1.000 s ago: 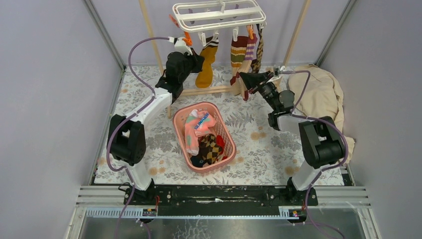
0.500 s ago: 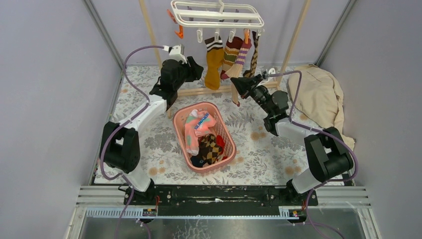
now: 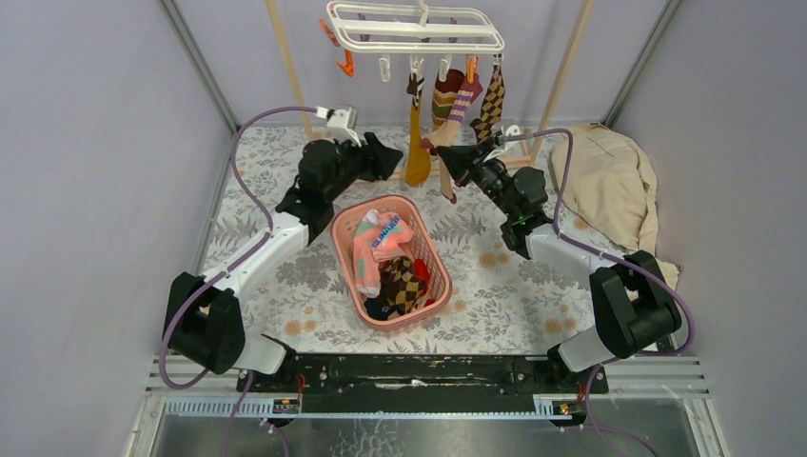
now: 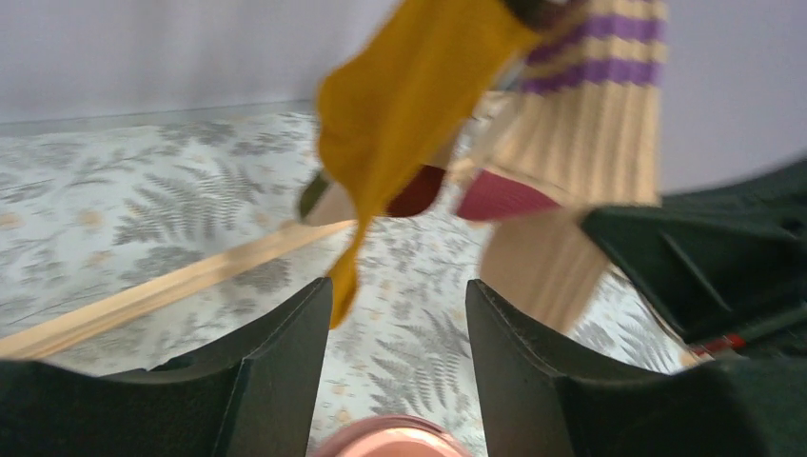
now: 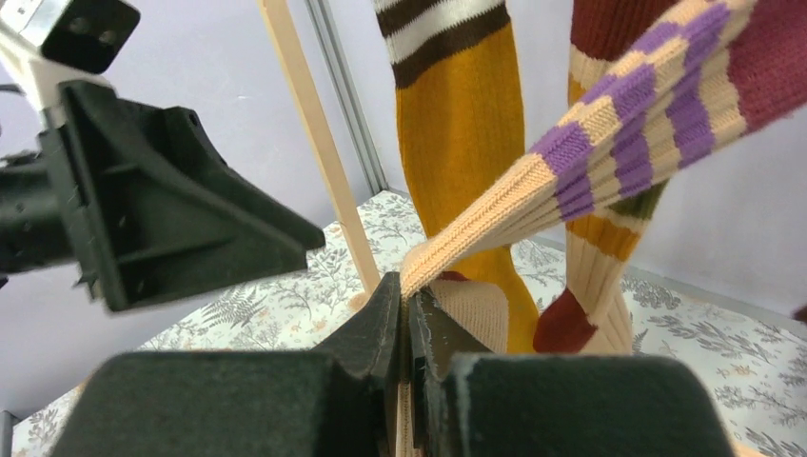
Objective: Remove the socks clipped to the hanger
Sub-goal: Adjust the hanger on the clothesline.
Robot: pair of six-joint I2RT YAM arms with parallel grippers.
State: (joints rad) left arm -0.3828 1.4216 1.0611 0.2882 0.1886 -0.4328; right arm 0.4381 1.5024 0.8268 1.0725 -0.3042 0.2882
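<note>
Hanger: one; socks clipped to it: four, namely mustard sock, maroon-striped sock, purple-striped sock, argyle sock; basket: one, its heaped socks uncountable; beige cloth: one.

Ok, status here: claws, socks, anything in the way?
Left claw open, empty, by mustard sock's toe. Right claw shut on striped sock, stretched from hanger. Both claws close together, wooden rail behind.

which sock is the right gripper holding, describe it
Find the white hanger at the back. Among the socks clipped under it, it is the cream sock pinched by the right gripper. Only it has purple stripes; its neighbours are maroon-striped and argyle.
</note>
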